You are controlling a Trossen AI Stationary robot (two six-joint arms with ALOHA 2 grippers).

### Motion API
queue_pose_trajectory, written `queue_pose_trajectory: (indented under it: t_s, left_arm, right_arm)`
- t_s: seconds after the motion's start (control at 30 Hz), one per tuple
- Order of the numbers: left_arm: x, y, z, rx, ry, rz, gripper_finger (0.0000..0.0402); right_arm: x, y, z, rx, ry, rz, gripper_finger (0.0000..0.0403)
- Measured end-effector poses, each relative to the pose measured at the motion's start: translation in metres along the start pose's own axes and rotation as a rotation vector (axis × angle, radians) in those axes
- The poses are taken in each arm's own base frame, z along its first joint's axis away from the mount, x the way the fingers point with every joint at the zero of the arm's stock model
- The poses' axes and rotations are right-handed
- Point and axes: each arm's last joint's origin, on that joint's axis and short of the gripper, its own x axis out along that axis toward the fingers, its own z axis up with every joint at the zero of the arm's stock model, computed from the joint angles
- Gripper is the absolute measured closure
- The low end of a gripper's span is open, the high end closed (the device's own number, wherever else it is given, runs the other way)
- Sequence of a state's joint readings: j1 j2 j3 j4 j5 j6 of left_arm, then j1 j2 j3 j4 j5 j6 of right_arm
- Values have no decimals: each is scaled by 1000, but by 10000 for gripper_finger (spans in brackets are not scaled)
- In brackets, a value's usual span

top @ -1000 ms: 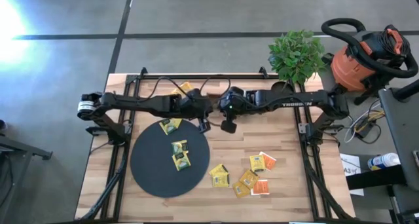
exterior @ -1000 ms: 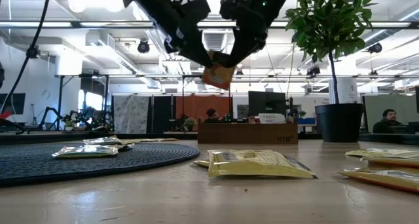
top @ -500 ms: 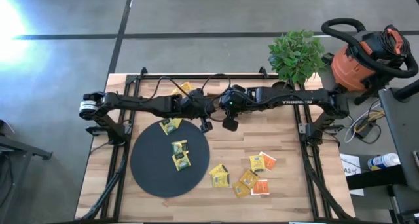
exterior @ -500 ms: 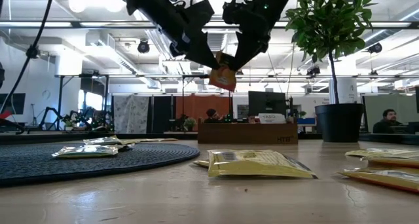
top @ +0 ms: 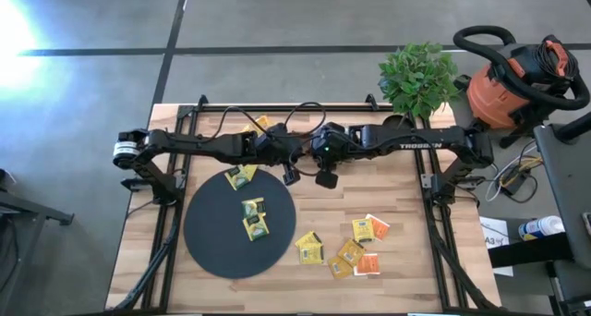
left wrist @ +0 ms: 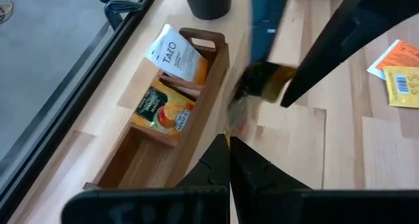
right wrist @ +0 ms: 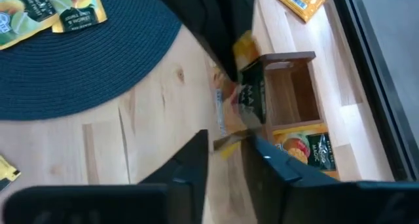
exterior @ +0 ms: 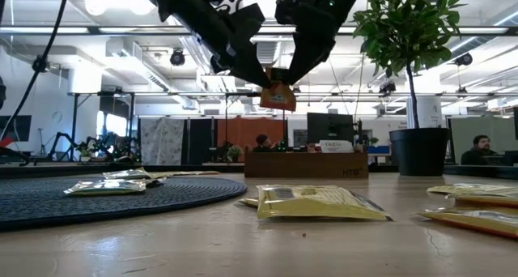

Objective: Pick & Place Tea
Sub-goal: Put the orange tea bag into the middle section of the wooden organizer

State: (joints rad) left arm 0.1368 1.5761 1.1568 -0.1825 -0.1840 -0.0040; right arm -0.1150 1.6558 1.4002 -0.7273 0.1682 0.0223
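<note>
The sachet (exterior: 278,96) is hanging midair between both arms, pinched in the left jaws (exterior: 263,81); the right jaws (exterior: 290,76) are parting beside it.

Table layout from above

Disc (top: 238,222) sits left with four sachets (top: 253,216) on it, loose sachets (top: 351,247) to its right, wooden tray (left wrist: 171,112) behind near the back edge.
</note>
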Motion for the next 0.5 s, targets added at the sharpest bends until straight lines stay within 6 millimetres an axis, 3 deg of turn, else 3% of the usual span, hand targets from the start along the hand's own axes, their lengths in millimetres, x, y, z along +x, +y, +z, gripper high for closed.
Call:
queue_pose_trajectory:
  t_s: [0.27,0.5]
  left_arm:
    - [0,-1,1,6,-7,-13,401]
    - [0,-2,0,9,2,-53,401]
  right_arm:
    - [0,-1,0,-30,-1,-18,223]
    - [-1,-5,-4,-93,48,-149,204]
